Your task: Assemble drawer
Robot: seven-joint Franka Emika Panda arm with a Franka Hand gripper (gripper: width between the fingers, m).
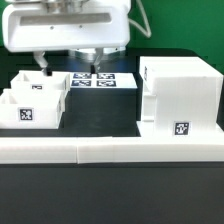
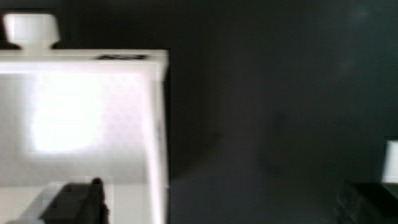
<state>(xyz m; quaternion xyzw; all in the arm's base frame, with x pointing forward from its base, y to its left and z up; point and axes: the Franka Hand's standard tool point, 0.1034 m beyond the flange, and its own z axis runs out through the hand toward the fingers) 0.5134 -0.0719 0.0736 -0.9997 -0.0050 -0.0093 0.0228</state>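
The big white cube-like housing with a square tag on its front stands on the black table at the exterior view's right. Two small white tagged trays stand at the exterior view's left. My gripper hangs open and empty above the rear tray. In the wrist view the tray with its round knob lies below. One dark finger is over the tray; the other finger shows faintly over the black table. The gripper holds nothing.
The marker board lies flat on the table behind, between the trays and the housing. A long low white rail runs across the front. A white sliver shows at the wrist view's edge.
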